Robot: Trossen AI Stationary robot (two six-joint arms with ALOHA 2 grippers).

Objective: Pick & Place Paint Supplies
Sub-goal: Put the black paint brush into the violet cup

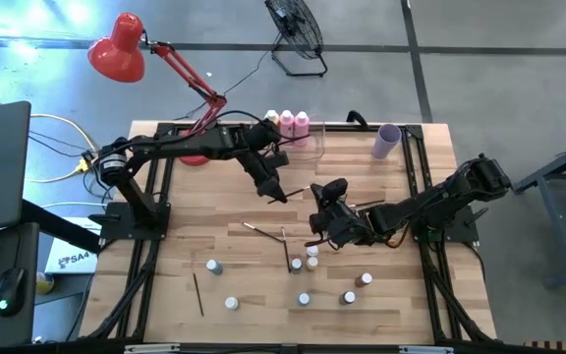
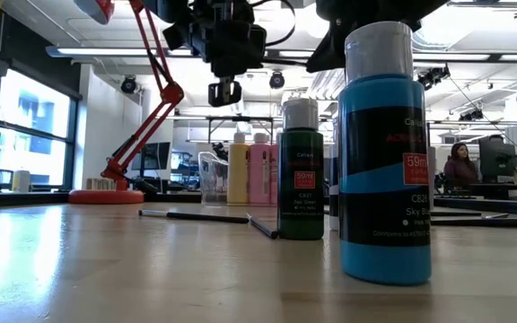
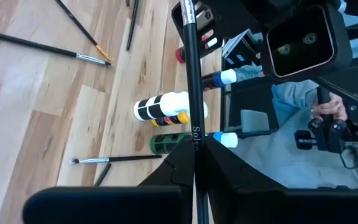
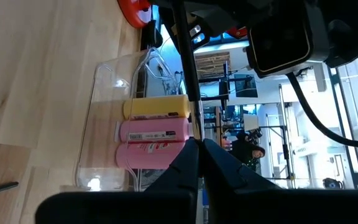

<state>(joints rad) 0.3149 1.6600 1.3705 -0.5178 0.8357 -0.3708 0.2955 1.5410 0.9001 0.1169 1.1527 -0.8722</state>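
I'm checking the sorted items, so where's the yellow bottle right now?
In the high view the yellow bottle stands at the table's far edge, inside the clear bin, next to two pink bottles and right of the red lamp's base.

Bright paints against pale, light-grained wood tabletop [image 1: 165, 226].
Sky-blue bottle [image 2: 385, 152] with black label band and pale cap; dark green bottle [image 2: 301, 170] with small red label patch; two pink bottles [image 4: 151, 142] beside one yellow bottle [image 4: 157, 106] inside clear bin [image 4: 114, 93]; lilac cup [image 1: 387, 141]; red lamp [image 1: 118, 47]; black-handled paintbrush [image 3: 190, 81] with silver ferrule; white bottle [image 3: 166, 107] banded black.
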